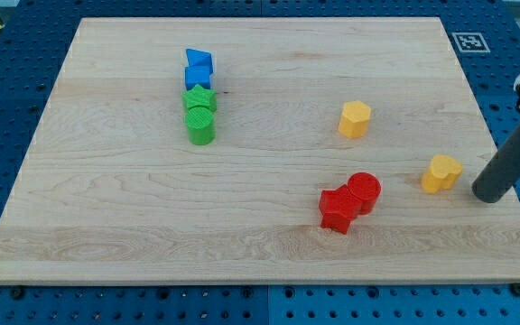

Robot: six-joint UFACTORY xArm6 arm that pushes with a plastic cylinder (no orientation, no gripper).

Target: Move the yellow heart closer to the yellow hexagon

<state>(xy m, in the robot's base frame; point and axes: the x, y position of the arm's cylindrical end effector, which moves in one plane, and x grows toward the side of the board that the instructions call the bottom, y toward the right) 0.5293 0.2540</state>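
Note:
The yellow heart point(441, 172) lies at the view's right, a little below the middle of the wooden board. The yellow hexagon point(355, 118) lies up and to the left of it, well apart. My tip point(489, 194) rests on the board just to the right of the yellow heart, slightly lower, with a small gap between them. The dark rod slants up to the view's right edge.
A red cylinder point(364, 190) and a red block point(337, 210) touch each other below the hexagon. At upper left, two blue blocks point(199, 68) and two green blocks point(200, 115) form a column. The board's right edge point(504, 144) runs close to my tip.

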